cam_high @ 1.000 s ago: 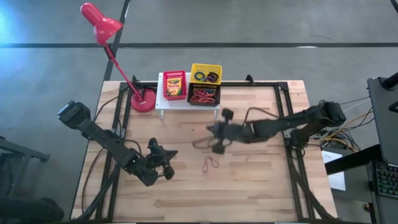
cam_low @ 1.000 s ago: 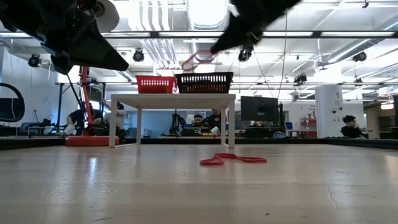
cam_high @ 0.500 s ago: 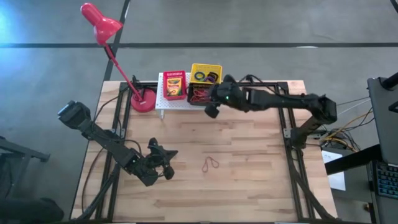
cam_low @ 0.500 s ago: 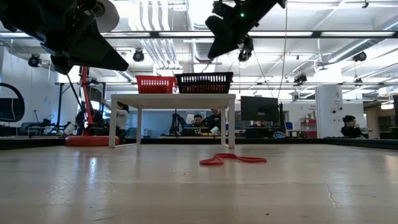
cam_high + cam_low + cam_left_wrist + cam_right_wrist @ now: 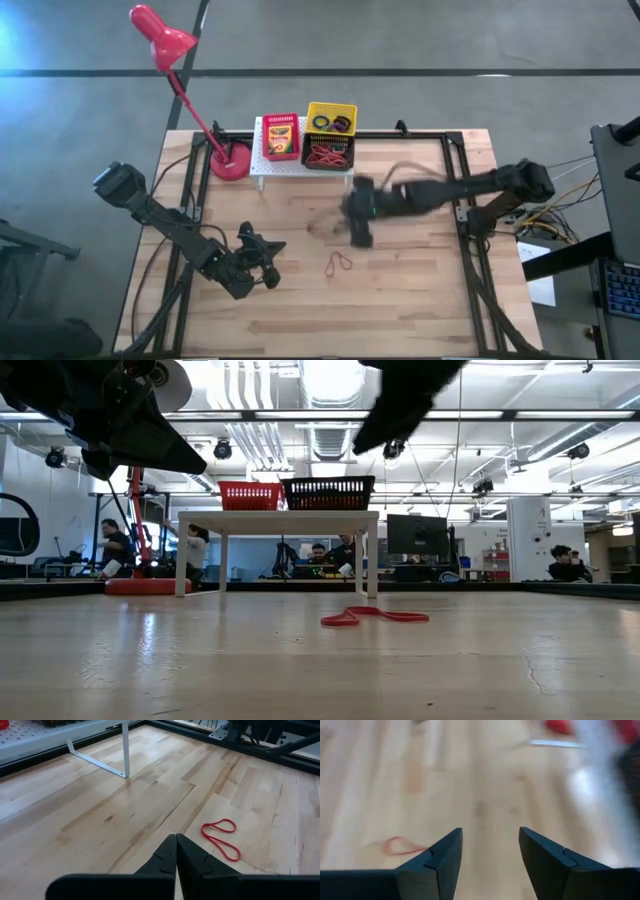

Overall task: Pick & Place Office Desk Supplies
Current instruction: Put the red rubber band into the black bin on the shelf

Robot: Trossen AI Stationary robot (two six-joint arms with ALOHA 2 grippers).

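Note:
A thin red rubber band lies flat on the wooden table near its middle; it also shows in the low view and in both wrist views. My right gripper hovers above the table just beyond the band, open, with nothing between its fingers. My left gripper waits to the left of the band, shut and empty. On the white rack at the far edge stand a red basket holding a yellow-and-green box, a yellow basket with rings, and a black basket with red bands.
A red desk lamp stands with its base on the far left of the table, beside the rack. Black frame rails run along the table's sides. Bare wood lies around the band. People sit in the room beyond.
My right gripper, which held a red rubber band up in the air, went toward the far edge over the black basket, then swung back toward the table's middle. The band no longer hangs from it. The band on the table has not moved.

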